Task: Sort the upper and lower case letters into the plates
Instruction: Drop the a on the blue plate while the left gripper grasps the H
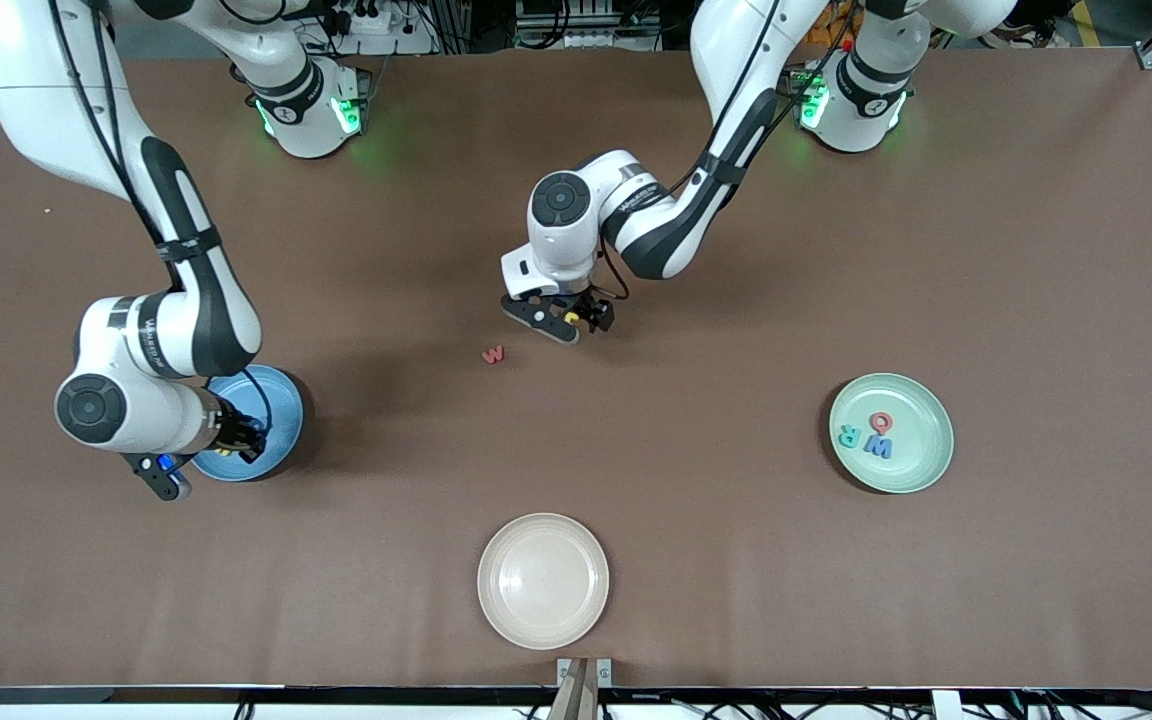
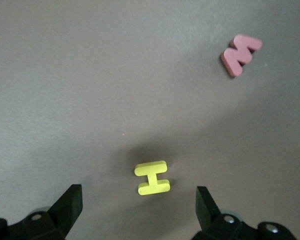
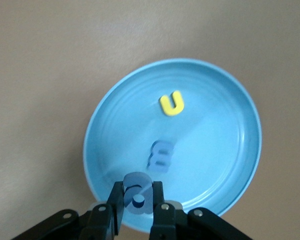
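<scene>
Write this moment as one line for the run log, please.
left gripper: open over yellow H | right gripper: shut on blue letter over blue plate | red letter: on table

The mint green plate (image 1: 921,467) carries letters Q (image 1: 881,421), W (image 1: 878,446) and R (image 1: 848,436), the sky blue plate (image 3: 225,165) a yellow u (image 3: 171,104), and a yellow H (image 2: 152,178) lies on the surface (image 2: 90,100).

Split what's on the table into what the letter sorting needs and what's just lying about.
Job:
- sky blue plate holding yellow u, blue letter
- blue a in right gripper
- mint green plate holding Q, W, R
- yellow H under open left gripper
- red w

Lying about:
- cream plate
</scene>
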